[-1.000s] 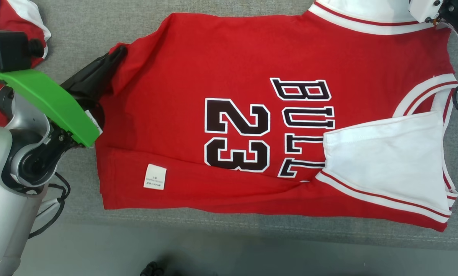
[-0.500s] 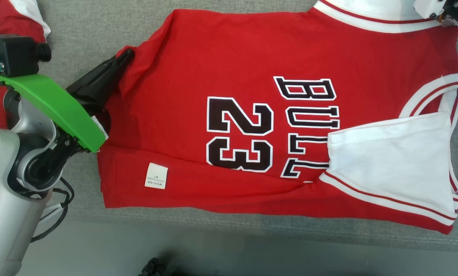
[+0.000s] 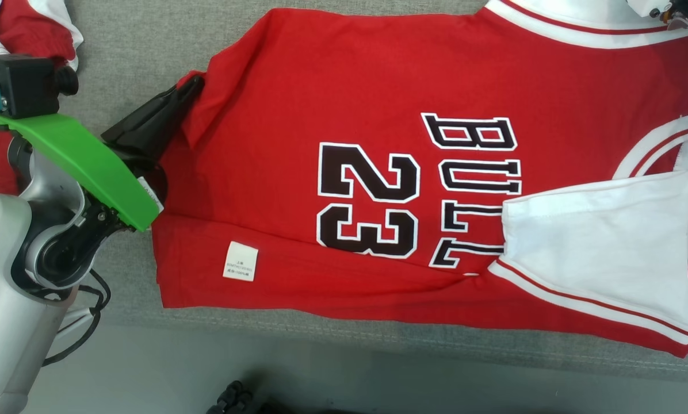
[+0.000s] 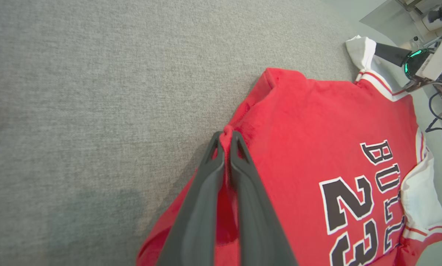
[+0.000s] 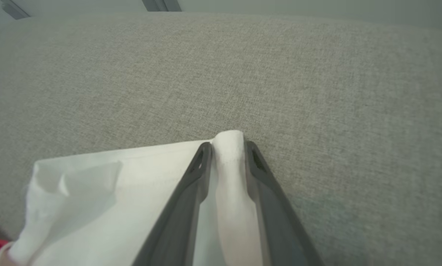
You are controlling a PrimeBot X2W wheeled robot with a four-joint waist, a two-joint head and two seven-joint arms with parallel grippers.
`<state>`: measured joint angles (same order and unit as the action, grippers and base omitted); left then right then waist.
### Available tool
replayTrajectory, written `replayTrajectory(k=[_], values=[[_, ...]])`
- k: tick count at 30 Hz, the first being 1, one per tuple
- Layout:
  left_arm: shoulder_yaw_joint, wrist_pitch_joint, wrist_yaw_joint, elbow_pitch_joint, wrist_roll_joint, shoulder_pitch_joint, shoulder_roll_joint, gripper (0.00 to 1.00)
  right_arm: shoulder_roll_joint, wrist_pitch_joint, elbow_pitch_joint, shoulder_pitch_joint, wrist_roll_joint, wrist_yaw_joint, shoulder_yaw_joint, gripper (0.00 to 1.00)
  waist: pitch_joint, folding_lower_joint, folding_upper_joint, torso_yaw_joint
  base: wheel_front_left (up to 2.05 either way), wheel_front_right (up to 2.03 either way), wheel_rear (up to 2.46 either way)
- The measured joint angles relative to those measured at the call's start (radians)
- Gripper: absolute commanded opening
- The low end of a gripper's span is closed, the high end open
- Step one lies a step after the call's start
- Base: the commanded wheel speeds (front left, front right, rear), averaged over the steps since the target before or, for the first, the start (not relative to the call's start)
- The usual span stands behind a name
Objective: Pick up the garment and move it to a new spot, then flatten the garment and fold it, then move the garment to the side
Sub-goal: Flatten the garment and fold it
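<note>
A red jersey with "BULLS 23" in black and white lies spread on the grey cushion, one white sleeve folded over its front. My left gripper is shut on a pinch of the jersey's red hem; the left wrist view shows that fold squeezed between the two dark fingers. My right gripper is closing on the white sleeve at the jersey's far corner, and its wrist shows at the head view's top right.
Another red and white garment lies at the far left behind my left arm. The cushion's front edge runs along the bottom, with pale floor below. Bare grey fabric stretches beyond the right gripper.
The whole head view has shifted: the jersey sits a little further right in the picture. My left gripper keeps its hold on the jersey while the right one closes.
</note>
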<state>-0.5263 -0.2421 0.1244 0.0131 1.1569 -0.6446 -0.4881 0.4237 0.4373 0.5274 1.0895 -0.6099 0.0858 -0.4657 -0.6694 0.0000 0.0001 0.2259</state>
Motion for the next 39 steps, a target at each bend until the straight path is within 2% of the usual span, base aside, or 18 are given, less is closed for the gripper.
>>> replayTrajectory(k=[2, 3, 15, 25, 39], values=[[-0.007, 0.008, 0.000, 0.000, 0.001, -0.006, 0.000, 0.00, -0.002, -0.006, 0.003, 0.002, 0.003, 0.001, -0.002, 0.08, -0.001, 0.0000, 0.0000, 0.001, 0.00, 0.00, 0.00], [-0.009, 0.011, 0.000, 0.000, 0.001, -0.009, 0.000, 0.00, -0.003, -0.013, 0.003, 0.003, 0.004, 0.001, -0.003, 0.00, -0.001, 0.0000, 0.0000, 0.001, 0.00, 0.00, 0.00], [-0.026, 0.043, 0.000, -0.028, 0.002, -0.012, -0.026, 0.00, -0.020, -0.080, 0.012, 0.004, 0.013, 0.011, -0.023, 0.00, 0.011, 0.0000, 0.0000, -0.011, 0.00, 0.00, 0.00], [-0.017, 0.094, 0.000, -0.070, 0.008, -0.012, -0.050, 0.00, -0.040, -0.142, 0.004, -0.009, 0.005, 0.020, -0.027, 0.00, 0.036, 0.0000, 0.0000, -0.050, 0.00, 0.00, 0.00], [0.010, 0.156, 0.000, -0.143, 0.012, -0.004, -0.087, 0.00, -0.058, -0.211, -0.063, -0.076, -0.027, 0.032, -0.057, 0.00, 0.089, 0.0000, 0.0000, -0.101, 0.00, 0.00, 0.00]])
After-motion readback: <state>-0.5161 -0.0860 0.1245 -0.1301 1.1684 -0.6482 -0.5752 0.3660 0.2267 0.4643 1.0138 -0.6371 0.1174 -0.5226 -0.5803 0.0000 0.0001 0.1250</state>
